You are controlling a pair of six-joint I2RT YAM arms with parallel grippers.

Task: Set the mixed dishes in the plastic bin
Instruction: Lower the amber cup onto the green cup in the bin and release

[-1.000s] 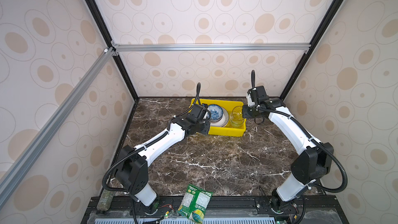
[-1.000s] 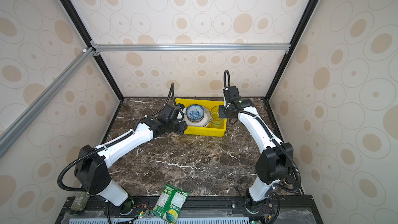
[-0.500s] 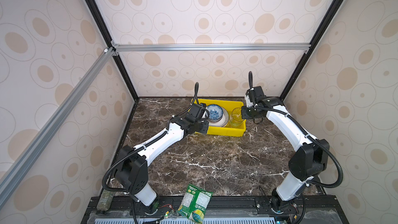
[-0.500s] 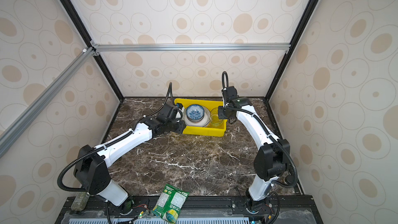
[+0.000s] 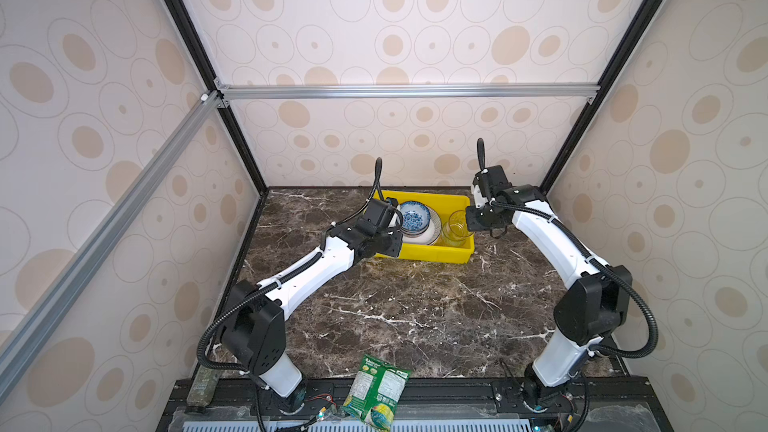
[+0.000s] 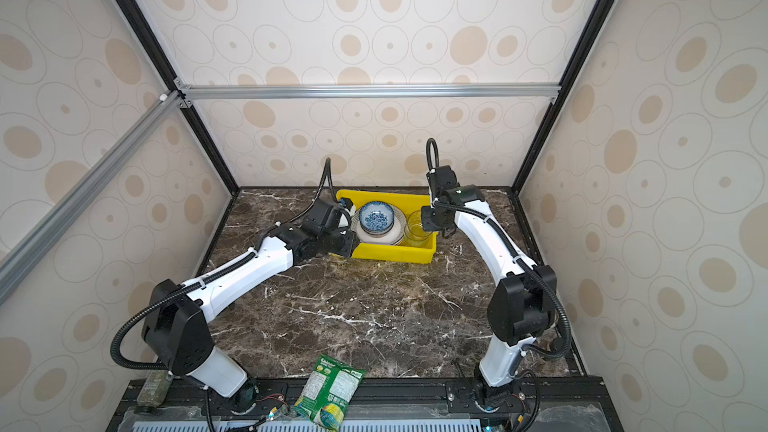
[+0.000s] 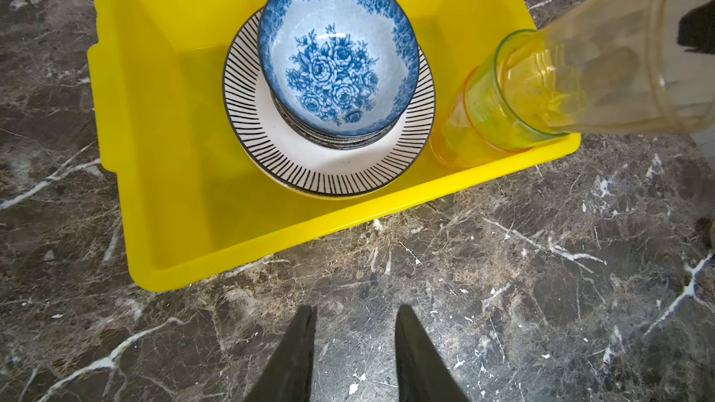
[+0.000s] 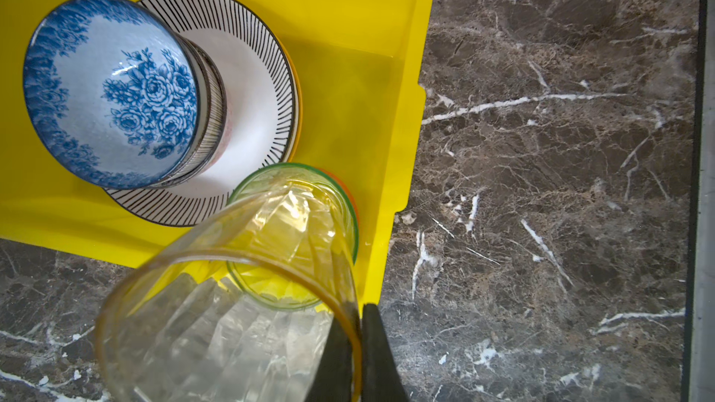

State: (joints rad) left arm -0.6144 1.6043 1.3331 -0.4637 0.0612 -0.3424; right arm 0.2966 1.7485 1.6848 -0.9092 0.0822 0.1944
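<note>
I have the yellow bin (image 5: 424,252) at the back of the table (image 5: 415,305), close to the rear wall and between my two arms; both top views show it there (image 6: 390,253).

Inside it, toward the middle, a striped plate (image 7: 329,172) lies flat on the floor of the bin, with the edge of another plate showing under it. On the plate stands a blue flowered bowl (image 7: 336,71), nested into at least one more bowl with a lined outside (image 8: 211,110). The side of the bin nearest my left arm is bare yellow floor.

In the near corner on my right arm's side, an orange glass (image 7: 456,141) stands upright with a green-rimmed glass (image 7: 503,83) nested in it, just beside the plate.

My right gripper (image 8: 356,317) is pinched tight on the rim of a pale glass (image 8: 232,322), one finger inside the wall and one outside. That glass's narrow base is down in the mouth of the green-rimmed glass; I cannot tell whether it is fully seated.

My left gripper (image 7: 355,309) has its fingers a modest way apart and has hold of nothing. It hangs over bare table just outside the bin's near wall.

A snack packet (image 5: 376,392) lies at the front edge of the table, well apart from the bin.
</note>
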